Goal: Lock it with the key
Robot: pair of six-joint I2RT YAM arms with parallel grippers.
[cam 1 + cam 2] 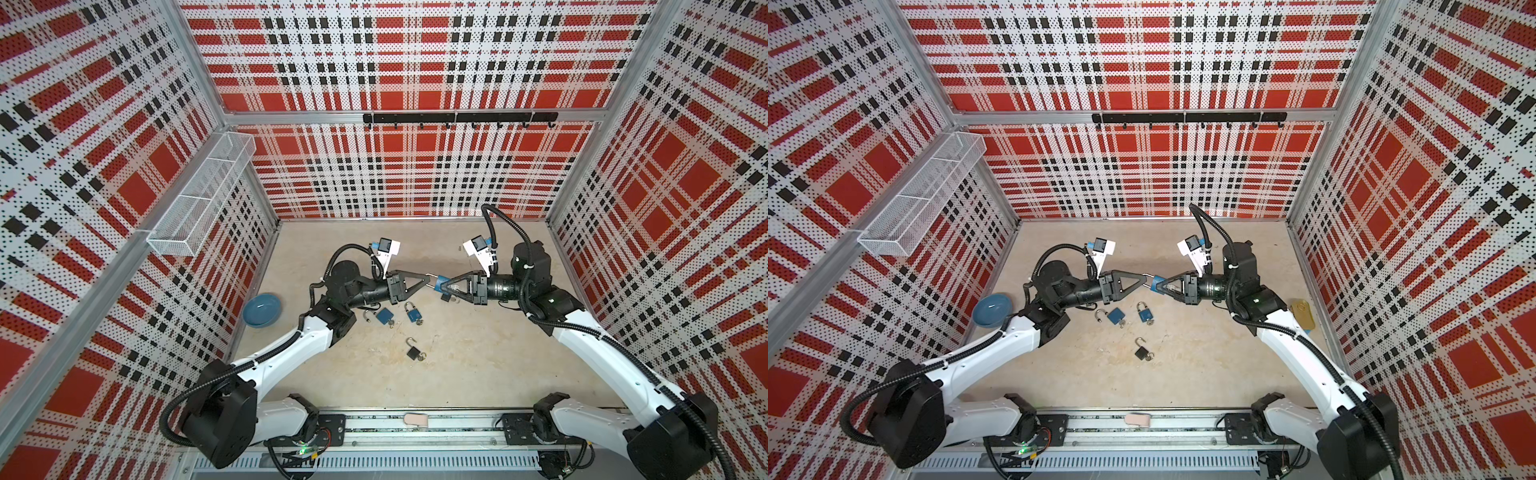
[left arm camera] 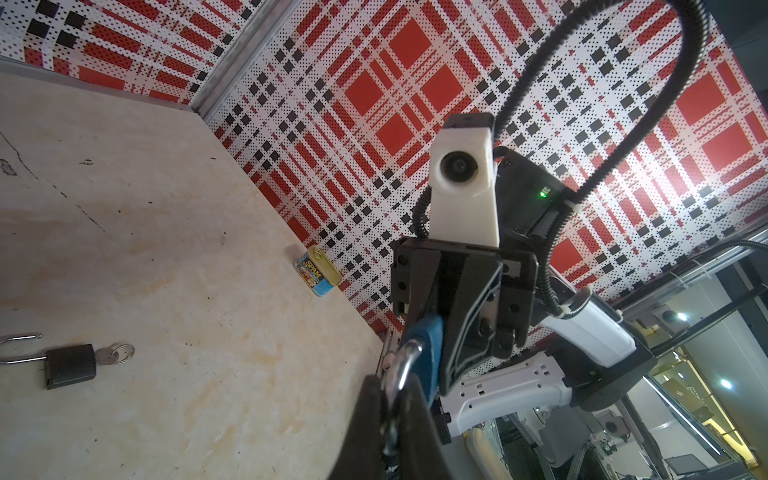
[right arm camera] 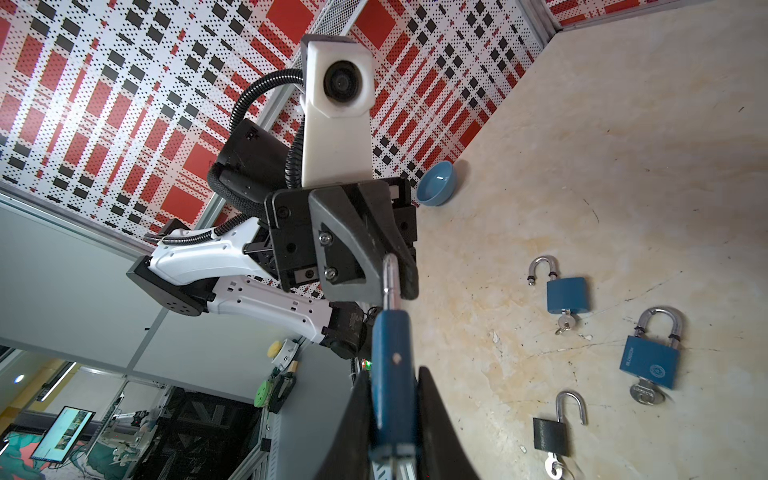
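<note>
**While both arms hold one padlock in mid-air, closing its shackle is the step in hand**

My right fingers (image 3: 440, 424) are clamped on the flat sides of the blue padlock (image 3: 392, 353), not quite fully closed because the body sits between them. My left fingers (image 2: 365, 424) are pinched almost shut on the top of its shackle (image 3: 390, 278). The padlock hangs between the two arms, well above the tabletop (image 1: 478, 353), where the spare padlocks (image 3: 650, 361) lie with keys in them.

I cannot tell whether the shackle's free leg is seated in the body; from my wrist it shows edge-on. I judge the next move to be a straight push along the shackle's legs, the right arm bracing the body so nothing twists. The key then needs turning, but I cannot see this padlock's key. The keyhole end is buried between my right fingers, so I expect to have to regrasp.
</note>
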